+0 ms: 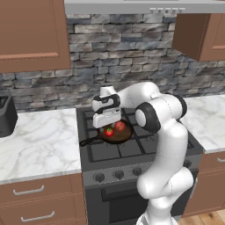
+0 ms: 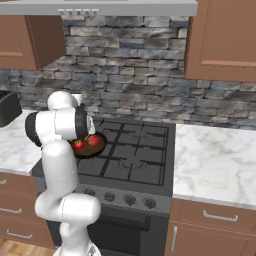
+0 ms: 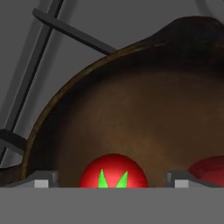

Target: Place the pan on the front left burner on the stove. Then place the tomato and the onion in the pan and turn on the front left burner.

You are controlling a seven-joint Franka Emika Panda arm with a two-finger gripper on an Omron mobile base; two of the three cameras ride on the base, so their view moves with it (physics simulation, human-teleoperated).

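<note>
Knobs (image 1: 118, 174): nearest of all, a row of small round dials along the front face of the stove (image 1: 176, 154), none of them touched by the arm. Turning on the burner is, by my reading, the one step left.
Gripper (image 3: 112, 180): right over the pan, jaws released and standing wide, one tip on each side of the tomato in the hand view, gripping nothing.
Tomato (image 3: 114, 171): lying on the pan floor, green stem cap facing up at the camera (a good sign it has been let go).
Onion (image 1: 120, 126): also in the pan, just beside the tomato, on its far-right side in the left base view.
Pan (image 1: 125, 137): sitting on the rear left burner (image 1: 99, 151), both vegetables inside, so the placing steps look done.
Pan handle (image 1: 89, 141): long axis runs from the bowl out toward the stove's front-left corner, pointing left and slightly toward the robot.
Farther back: the stone wall (image 1: 132, 57).
</note>
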